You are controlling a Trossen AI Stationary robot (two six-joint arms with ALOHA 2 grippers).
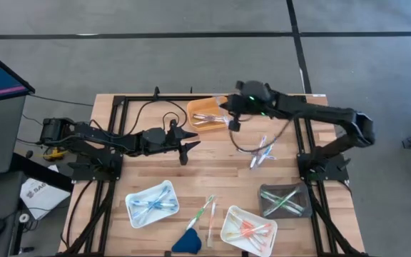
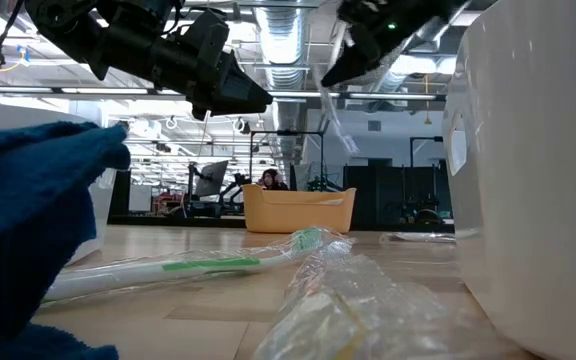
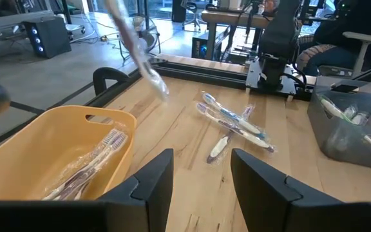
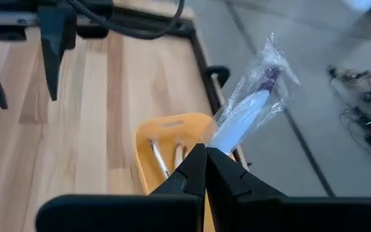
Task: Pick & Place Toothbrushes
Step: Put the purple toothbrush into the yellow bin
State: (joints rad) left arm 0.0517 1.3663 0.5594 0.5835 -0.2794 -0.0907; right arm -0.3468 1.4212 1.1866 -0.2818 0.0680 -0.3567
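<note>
My right gripper (image 4: 206, 156) is shut on a toothbrush in a clear wrapper (image 4: 248, 106), above the orange tray (image 1: 204, 112) at the table's far edge. That tray holds wrapped toothbrushes (image 3: 89, 164). The held toothbrush also shows slanting down below the right gripper (image 2: 332, 78) in the low view. A few wrapped toothbrushes (image 1: 262, 151) lie crossed on the wood right of the centre. My left gripper (image 1: 189, 148) hovers open at the table's middle, with nothing between its fingers (image 3: 152, 180). My right gripper pinches the wrapped toothbrush by one end (image 4: 219, 140) between its two fingertips. The rest of it sticks out past the fingertips. It (image 2: 334, 118) is lifted clear and slants down below the gripper, over the orange tray's right side.
Along the near side stand a pale blue tray (image 1: 152, 203), a white tray (image 1: 248, 230) and a grey tray (image 1: 285, 200), each with toothbrushes. Two loose toothbrushes (image 1: 205, 213) and a dark-blue wedge (image 1: 188, 241) lie between them. A black frame (image 1: 120, 100) borders the table.
</note>
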